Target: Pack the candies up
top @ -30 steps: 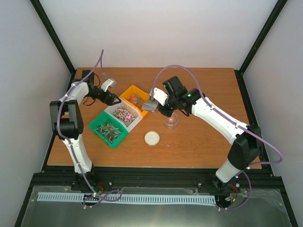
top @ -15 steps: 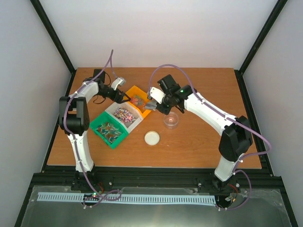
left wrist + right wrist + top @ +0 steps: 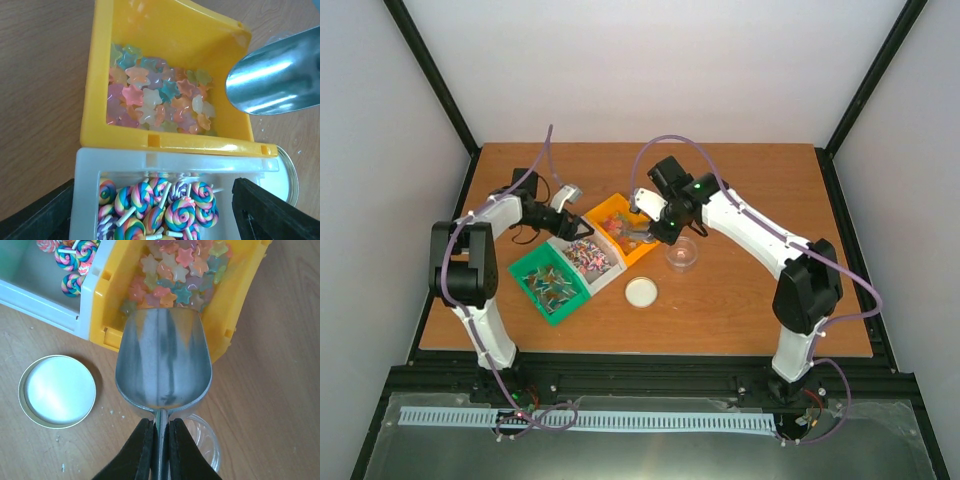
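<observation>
The candies (image 3: 175, 270) are small pastel stars heaped in a yellow bin (image 3: 235, 305), also seen as candies (image 3: 155, 97) in the left wrist view. My right gripper (image 3: 159, 422) is shut on the handle of a silver scoop (image 3: 162, 360). The scoop's bowl is empty, and its mouth reaches over the bin's edge to the stars. My left gripper (image 3: 154, 187) stands wide, one finger outside the end of the white bin (image 3: 175, 160) of swirl lollipops (image 3: 195, 210), the other over its inside. Whether those fingers touch the bin's walls I cannot tell.
A green bin (image 3: 532, 290) of wrapped sweets adjoins the white bin (image 3: 605, 275) in a diagonal row. A round lid (image 3: 56, 391) lies flat on the wooden table. A clear jar (image 3: 205, 440) stands open under the scoop's handle, right of the lid.
The left gripper came down over the white bin and narrowed a little. The row of bins slid toward the near right. The right arm lowered the scoop a little at the yellow bin.
</observation>
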Available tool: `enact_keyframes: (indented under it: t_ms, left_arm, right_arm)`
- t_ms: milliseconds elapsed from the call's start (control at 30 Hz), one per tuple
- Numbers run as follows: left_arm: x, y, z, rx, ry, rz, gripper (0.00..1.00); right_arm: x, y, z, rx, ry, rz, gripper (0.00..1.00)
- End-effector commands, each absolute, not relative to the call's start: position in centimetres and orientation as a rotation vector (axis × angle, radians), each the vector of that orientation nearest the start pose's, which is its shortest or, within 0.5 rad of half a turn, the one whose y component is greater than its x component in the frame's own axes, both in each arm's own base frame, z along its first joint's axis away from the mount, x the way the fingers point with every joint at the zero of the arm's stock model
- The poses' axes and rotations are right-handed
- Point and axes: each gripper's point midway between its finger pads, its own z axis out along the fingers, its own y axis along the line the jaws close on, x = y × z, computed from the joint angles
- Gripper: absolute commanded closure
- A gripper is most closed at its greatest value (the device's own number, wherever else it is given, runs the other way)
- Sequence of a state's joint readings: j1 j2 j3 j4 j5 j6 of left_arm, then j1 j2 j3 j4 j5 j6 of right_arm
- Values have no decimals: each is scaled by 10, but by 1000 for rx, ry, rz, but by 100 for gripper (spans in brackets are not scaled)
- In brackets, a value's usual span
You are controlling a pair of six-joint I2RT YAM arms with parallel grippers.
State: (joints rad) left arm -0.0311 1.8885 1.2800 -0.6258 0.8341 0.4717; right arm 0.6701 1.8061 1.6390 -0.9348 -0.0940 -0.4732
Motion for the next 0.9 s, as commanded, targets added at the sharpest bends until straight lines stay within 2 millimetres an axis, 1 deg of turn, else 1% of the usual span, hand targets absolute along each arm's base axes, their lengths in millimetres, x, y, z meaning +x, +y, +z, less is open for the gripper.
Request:
enact_keyframes:
  t_ms: [0,200,400,500,600,767,867]
  left_arm:
    - [398,-139,114,762,2302,-913,19]
    - [394,-130,110,722,2333,-826,19]
    - [384,-125,110,701,2347,-782,19]
    - [386,-124,115,689,2328,-759,20]
    - [384,-122,114,669,2350,-733,21]
    - [374,-128,110,670,2382,-718,22]
    - [367,-135,107,686,2391,-730,23]
  right_arm:
    - [329,289,163,-1487,2324,176,97]
    - [337,291,148,-1461,2414,137,97]
    - [348,296,136,-1452,2445,97,97]
    - [356,298,132,-1448,2451,73,97]
    - [364,299,120,-1462,2459,38,97]
    - [379,301,109,-1451,2481,52,97]
    - [384,305,103,-1452,2485,97,97]
